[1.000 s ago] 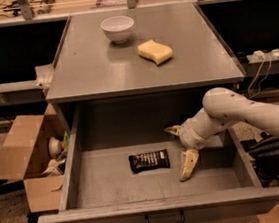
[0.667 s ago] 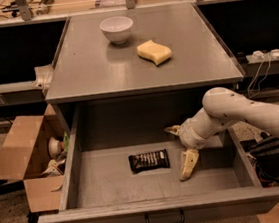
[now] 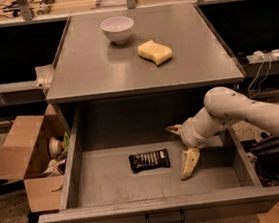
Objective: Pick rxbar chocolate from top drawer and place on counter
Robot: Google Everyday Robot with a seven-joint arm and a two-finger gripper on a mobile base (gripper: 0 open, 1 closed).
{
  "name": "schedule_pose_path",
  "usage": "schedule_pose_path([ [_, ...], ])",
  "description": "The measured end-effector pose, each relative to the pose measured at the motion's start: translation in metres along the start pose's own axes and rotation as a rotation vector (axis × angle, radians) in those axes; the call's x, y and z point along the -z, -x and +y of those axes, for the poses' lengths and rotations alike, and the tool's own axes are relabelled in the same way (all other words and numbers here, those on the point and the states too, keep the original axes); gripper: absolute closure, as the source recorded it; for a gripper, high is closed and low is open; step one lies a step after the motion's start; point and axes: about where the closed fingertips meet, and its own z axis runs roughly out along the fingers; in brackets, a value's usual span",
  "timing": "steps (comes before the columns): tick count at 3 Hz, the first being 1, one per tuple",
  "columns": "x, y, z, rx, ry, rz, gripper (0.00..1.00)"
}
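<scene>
- The counter (image 3: 100, 72) fills the middle of the view. Its front strip is bare from the left edge to the right edge, and its front edge overhangs the back of the drawer.
- The top drawer (image 3: 160, 209) is pulled out well past the counter's front edge. The floor is open along the left wall and the front wall. The back part under the counter lies in shadow.
- The white arm (image 3: 250, 116) comes in over the drawer's right wall near the counter's front right corner. Its far end is cut off by the right side of the view.
- A cardboard box (image 3: 29, 156) stands open on the floor, just beside the drawer's left wall. Its contents are hard to make out.
- The gripper (image 3: 177, 152) hangs inside the drawer, right of centre, with its jaws apart. One finger points down toward the drawer floor and the other toward the back wall.
- A white bowl (image 3: 117, 29) sits near the counter's back edge, about midway along it.
- A yellow sponge (image 3: 155, 52) lies just right of the bowl and toward the front, apart from it.
- The rxbar chocolate (image 3: 149, 160) lies flat on the drawer floor near the middle, just left of the lower finger and not touching it. Its lettering cannot be read.
- A small dark handle (image 3: 164, 219) is centred on the drawer's front panel.
</scene>
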Motion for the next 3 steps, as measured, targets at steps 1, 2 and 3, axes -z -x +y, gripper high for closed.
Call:
schedule_pose_path([
  [1,0.0017,-0.0010,-0.0021,0.001,-0.005,0.002,0.00],
  [2,0.0031,-0.0041,-0.0049,0.005,-0.013,0.004,0.00],
  [3,0.0029,-0.0039,-0.0051,0.005,-0.012,0.004,0.00],
])
